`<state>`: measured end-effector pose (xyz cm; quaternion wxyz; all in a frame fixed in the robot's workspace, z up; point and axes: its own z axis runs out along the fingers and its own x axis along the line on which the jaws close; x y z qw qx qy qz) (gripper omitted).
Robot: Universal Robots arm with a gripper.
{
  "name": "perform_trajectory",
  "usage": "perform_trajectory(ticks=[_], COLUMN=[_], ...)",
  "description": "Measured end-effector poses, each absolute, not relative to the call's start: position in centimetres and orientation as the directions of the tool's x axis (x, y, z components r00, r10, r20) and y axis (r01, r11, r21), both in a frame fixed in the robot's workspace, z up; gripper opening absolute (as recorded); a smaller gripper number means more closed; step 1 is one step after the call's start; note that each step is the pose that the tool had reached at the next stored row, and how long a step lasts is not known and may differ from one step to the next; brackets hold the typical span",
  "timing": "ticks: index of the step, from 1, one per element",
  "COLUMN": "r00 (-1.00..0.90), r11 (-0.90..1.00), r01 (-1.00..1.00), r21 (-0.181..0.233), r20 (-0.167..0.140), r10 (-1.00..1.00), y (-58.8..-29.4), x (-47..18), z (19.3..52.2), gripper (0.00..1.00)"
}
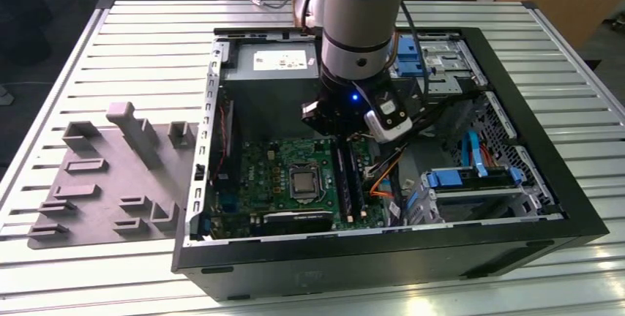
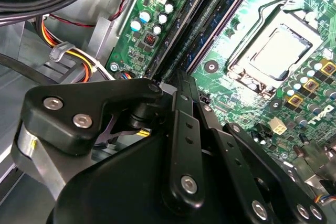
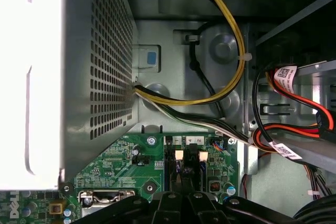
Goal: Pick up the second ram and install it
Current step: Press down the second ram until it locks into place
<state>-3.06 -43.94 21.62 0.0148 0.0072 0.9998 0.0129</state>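
My gripper (image 1: 338, 137) is down inside the open computer case (image 1: 547, 206), at the far end of the black memory slots (image 1: 350, 184) on the green motherboard (image 1: 268, 177). In the second wrist view its fingers (image 2: 184, 108) are pressed together, with no gap at the tips, right over the slot end. The second ram (image 2: 202, 30) is a long dark stick lying along a slot and running away from the fingertips. Whether the tips touch it is hidden. The first wrist view shows the gripper (image 3: 176, 178) over the pale end clips (image 3: 179, 155).
The silver processor socket (image 2: 273, 51) lies beside the slots. The perforated power supply box (image 3: 105, 66) and yellow, red and black cables (image 3: 231, 82) crowd the slot end. Blue drive brackets (image 1: 459, 178) sit at the exterior view's right. A grey plastic tray (image 1: 107, 177) lies outside the case.
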Motion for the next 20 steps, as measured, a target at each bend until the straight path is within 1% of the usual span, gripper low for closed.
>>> perform_trajectory(ticks=[11, 20], r00=[-0.999, -0.999], r11=[1.000, 1.000], r01=[0.014, 0.014], r21=[0.026, 0.025], r20=[-0.030, -0.030], r10=[0.015, 0.015], y=[-43.9, -43.9], x=[-3.1, -3.1], z=[21.5, 23.2], gripper=[0.11, 0.11])
